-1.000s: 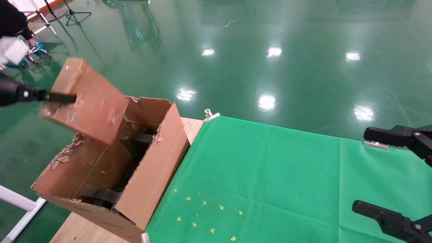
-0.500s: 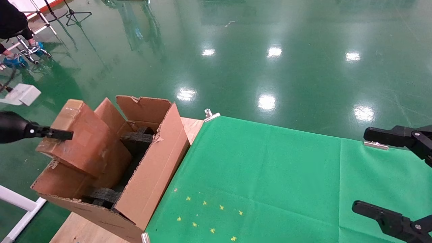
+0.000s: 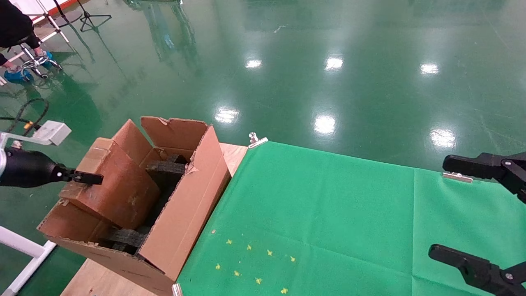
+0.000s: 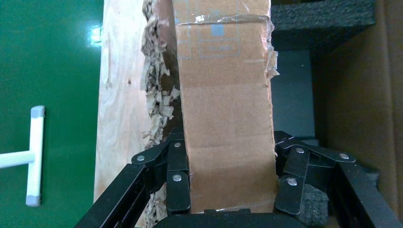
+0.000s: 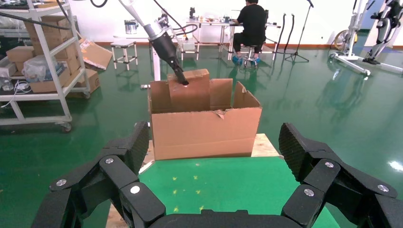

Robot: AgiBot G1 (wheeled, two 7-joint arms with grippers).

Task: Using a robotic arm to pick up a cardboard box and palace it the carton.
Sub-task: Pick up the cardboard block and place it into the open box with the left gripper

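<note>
The small brown cardboard box (image 3: 119,187) sits tilted, partly down inside the large flapped carton (image 3: 185,205), between black foam blocks (image 3: 166,167). My left gripper (image 3: 88,178), on the black wrist at the far left, is shut on the box's upper end. In the left wrist view the fingers (image 4: 178,166) press both sides of the box (image 4: 225,109), with foam (image 4: 323,19) and the carton wall (image 4: 366,95) beside it. My right gripper (image 3: 460,211) is open and empty over the mat at the right. The right wrist view shows the gripper (image 5: 214,147) open, facing the carton (image 5: 204,133) and box (image 5: 190,92).
A green mat (image 3: 328,213) covers the wooden table (image 3: 94,281), held by metal clips (image 3: 257,139). The carton stands at the table's left end. Torn cardboard shreds (image 4: 159,95) line the carton's edge. A shelf cart (image 5: 43,61) and a seated person (image 5: 249,26) are beyond the table.
My left gripper has come down with the cardboard box, from well above the carton to partly inside it. The right arm has not moved.
</note>
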